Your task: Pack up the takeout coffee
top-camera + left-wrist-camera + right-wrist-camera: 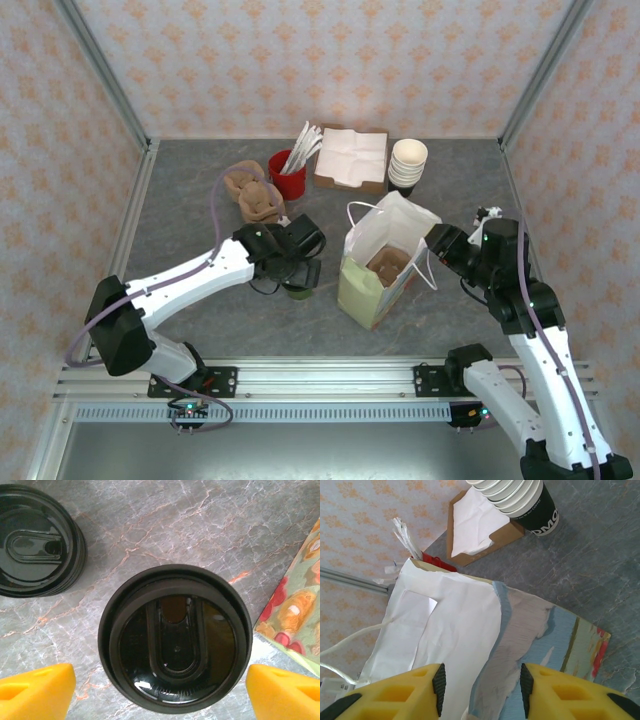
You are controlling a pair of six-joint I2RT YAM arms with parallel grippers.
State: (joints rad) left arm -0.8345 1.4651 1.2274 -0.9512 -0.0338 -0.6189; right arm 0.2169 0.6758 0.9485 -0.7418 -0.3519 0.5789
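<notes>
Takeout coffee [174, 639]: lidded, upright on the table [175, 525], centre of the left wrist view. In the top view it sits lower centre, just left of the bag [385, 262].

Left gripper [160, 690]: spread wide, 1 finger on either side of the cup, neither touching.

Right gripper [481, 685]: jaws apart, the bag's wall beyond them, not pinched.

Step, as I judge it: grasp the cup.
- Close evenly below the lid's rim.
- Squeeze lightly so the paper doesn't buckle.
- Lift straight up, clear of the pile of lids [35, 542] at upper left.
</notes>
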